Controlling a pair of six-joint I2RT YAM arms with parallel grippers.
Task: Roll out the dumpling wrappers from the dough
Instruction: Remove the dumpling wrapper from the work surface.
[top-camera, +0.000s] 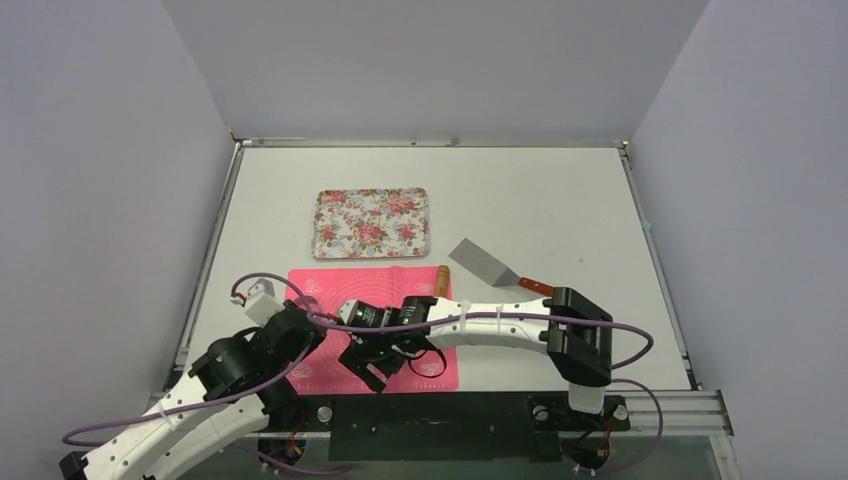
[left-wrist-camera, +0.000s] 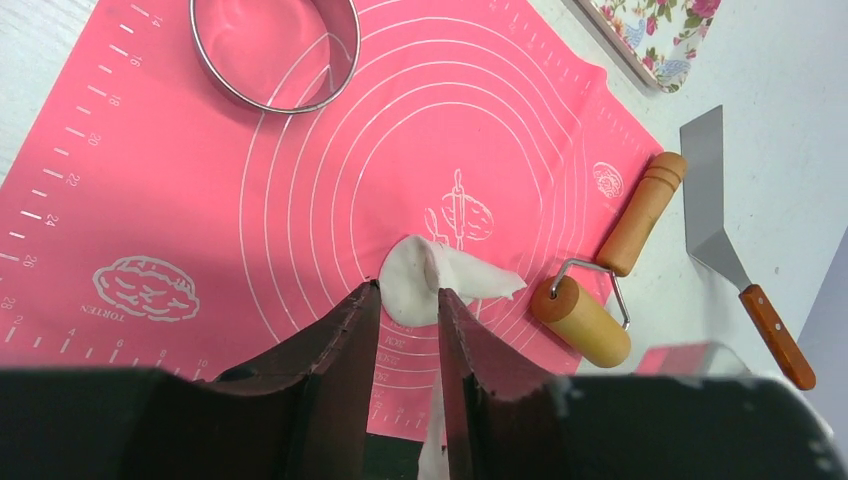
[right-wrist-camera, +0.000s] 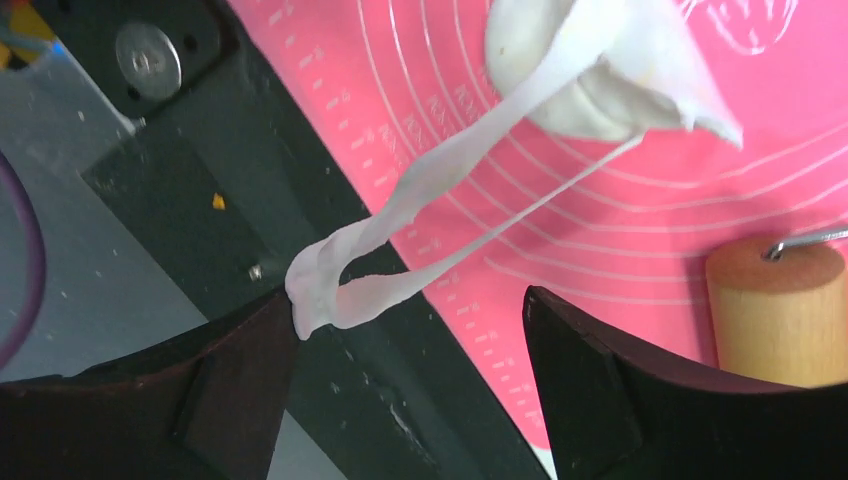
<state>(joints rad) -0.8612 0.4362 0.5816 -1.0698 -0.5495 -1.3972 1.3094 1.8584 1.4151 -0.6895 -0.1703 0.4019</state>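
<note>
**A:** Where is the dough (left-wrist-camera: 470, 282)?

**B:** It is a crumpled white lump near the middle of the pink pastry mat (left-wrist-camera: 150, 180), right at the tips of the left gripper (left-wrist-camera: 408, 290). In the left wrist view the rolling pin (left-wrist-camera: 580, 322) lies at its 3 o'clock, just beside it. The ring cutter (left-wrist-camera: 300, 105) stands well apart at 11 o'clock.

**A:** Are the grippers holding it?

**B:** The left jaws stand a little apart with dough between them, but I cannot tell whether they pinch it. The right gripper (right-wrist-camera: 410, 297) is released and wide. A thin strand (right-wrist-camera: 440, 165) clings to one finger (right-wrist-camera: 250, 360) and stretches to the lump at 1 o'clock.

**A:** How far along is the job?

**B:** Early, I'd judge. No dumpling wrappers show anywhere, and the floral tray (top-camera: 372, 222) at 12 o'clock of the mat carries nothing. The spatula (left-wrist-camera: 705, 190) lies off the mat, beyond the pin.

**A:** What is left?

**B:** Probably nearly all of it: freeing the sticky strand, flattening the lump with the pin, cutting rounds with the ring and moving them to the tray.
</note>
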